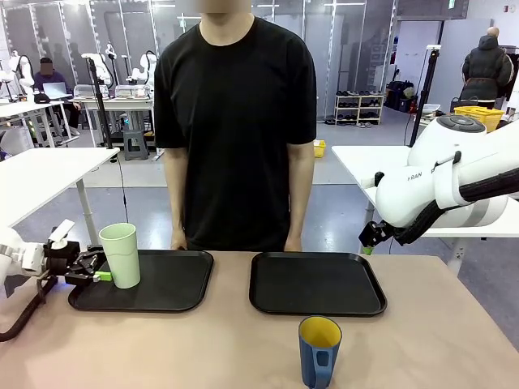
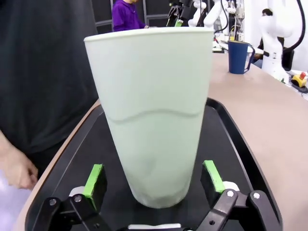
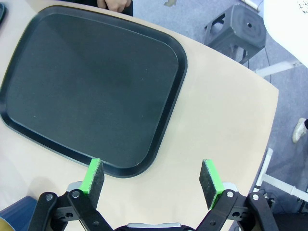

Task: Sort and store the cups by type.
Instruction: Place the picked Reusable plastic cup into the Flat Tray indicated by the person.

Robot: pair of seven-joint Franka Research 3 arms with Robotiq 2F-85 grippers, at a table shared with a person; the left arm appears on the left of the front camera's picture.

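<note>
Tumbler upright on left tray; left gripper spread around it.

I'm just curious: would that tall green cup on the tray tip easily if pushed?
Probably: the green cup is tall with a narrow base. It looks like thin plastic, so it is likely light and slightly squeezable.

Right arm — partial lettering "RAN" on its white casing.
</note>
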